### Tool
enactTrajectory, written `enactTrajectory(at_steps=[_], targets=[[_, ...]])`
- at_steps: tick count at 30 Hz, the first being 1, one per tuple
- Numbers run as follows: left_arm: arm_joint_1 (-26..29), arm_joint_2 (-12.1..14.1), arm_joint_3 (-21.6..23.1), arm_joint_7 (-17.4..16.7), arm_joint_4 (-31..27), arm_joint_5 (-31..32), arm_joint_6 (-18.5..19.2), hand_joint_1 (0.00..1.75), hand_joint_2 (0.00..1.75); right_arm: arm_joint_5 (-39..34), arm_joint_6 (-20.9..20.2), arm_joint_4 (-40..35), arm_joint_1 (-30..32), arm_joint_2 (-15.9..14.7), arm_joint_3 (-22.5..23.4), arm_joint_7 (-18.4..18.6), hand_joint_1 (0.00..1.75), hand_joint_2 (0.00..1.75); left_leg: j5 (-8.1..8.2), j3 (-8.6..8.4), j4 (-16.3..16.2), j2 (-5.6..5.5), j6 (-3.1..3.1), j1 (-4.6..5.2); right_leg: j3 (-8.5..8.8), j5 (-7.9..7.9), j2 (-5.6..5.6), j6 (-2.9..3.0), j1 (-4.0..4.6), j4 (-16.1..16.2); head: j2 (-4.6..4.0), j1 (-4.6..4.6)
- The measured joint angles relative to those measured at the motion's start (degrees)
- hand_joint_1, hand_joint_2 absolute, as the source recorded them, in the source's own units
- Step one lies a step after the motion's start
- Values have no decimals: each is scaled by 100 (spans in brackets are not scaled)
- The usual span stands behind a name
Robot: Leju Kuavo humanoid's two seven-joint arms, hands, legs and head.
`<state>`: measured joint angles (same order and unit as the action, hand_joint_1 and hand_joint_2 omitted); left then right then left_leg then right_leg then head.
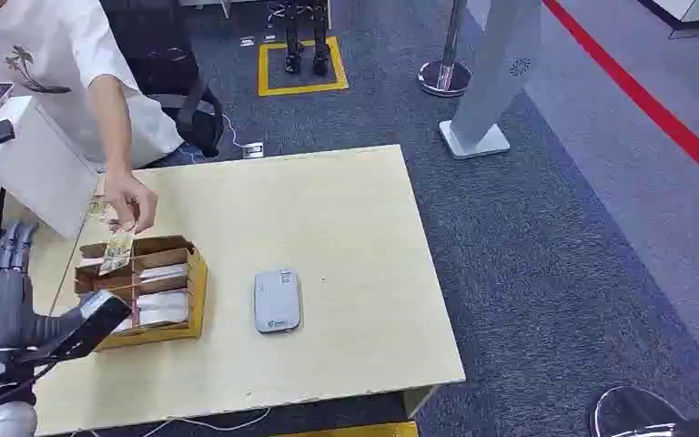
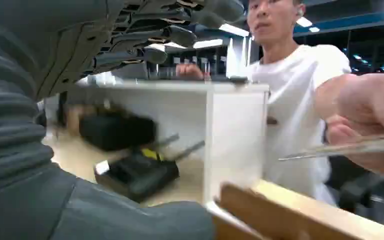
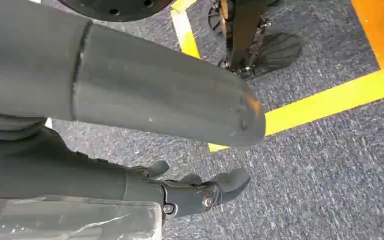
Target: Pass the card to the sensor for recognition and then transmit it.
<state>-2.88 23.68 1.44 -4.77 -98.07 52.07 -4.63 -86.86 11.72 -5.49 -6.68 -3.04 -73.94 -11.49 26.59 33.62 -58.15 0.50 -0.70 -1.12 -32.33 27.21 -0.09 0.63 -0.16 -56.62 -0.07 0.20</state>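
Card [image 1: 116, 244] in person's hand [image 1: 130, 202], long axis steep, over box [image 1: 196, 282].

I'm looking at what seems a robot test hall or demo floor: grey carpet [image 1: 546, 237] marked with yellow [image 1: 300, 88] and red tape [image 1: 655, 109], a stanchion base [image 1: 444, 77], and a light wooden counter [image 1: 328, 209].

Overhead head view; close, turned wrist views
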Motion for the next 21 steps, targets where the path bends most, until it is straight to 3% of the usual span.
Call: enactTrajectory(at_steps=[4, 8, 21], targets=[[-681, 476, 68, -196, 317, 461, 522, 0, 175, 4, -26, -9, -28, 2, -181, 68, 0, 0, -2, -1, 0, -1, -2, 0, 0, -3, 1, 3, 0, -1, 0, 2], [-1179, 655, 324, -231, 636, 559, 786, 0, 175, 4, -37, -11, -37, 11, -282, 94, 0, 0, -2, 0, -1, -2, -2, 2, 0, -3, 1, 3, -1, 0, 0, 2], [-1921, 659, 999, -277, 1220, 344, 961, 0, 175, -7, -26, -15, -55, 17, -378, 83, 0, 0, -1, 0, -1, 2, -2, 3, -3, -3, 4, 3, -2, 2, 0, 2]])
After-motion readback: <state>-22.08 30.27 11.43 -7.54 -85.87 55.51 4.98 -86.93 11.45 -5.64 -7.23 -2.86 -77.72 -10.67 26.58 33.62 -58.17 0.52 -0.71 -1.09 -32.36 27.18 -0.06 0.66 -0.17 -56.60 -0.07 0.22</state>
